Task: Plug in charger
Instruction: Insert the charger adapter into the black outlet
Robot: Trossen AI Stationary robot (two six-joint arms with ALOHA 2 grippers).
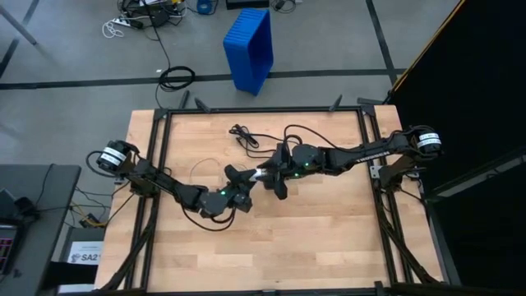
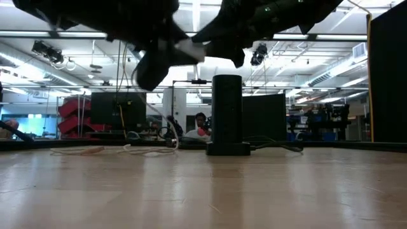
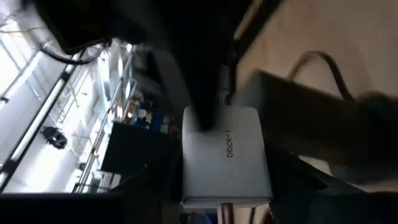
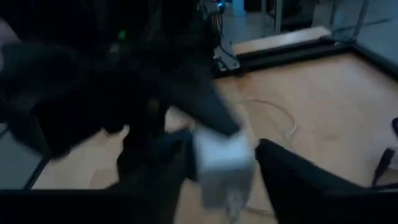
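my right wrist view is blurred, so i cannot tell how my right pincer (image 1: pixel 271 175) stands. the white charger (image 3: pixel 225 155) hangs above the middle of the surface (image 1: pixel 329 238), clamped in my left pincer (image 1: pixel 246 182), between my 2 pincers, right one just beside it.

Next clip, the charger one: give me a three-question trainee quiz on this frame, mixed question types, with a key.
1. True or false: the white charger block lies flat on the table.
2. Both grippers meet: A) table's middle B) front edge C) off the table.
3. Fill in: the black power tower stands ____ on the table.

Key: 1 false, it is held up between the left gripper and right gripper; 2 A; 3 upright.
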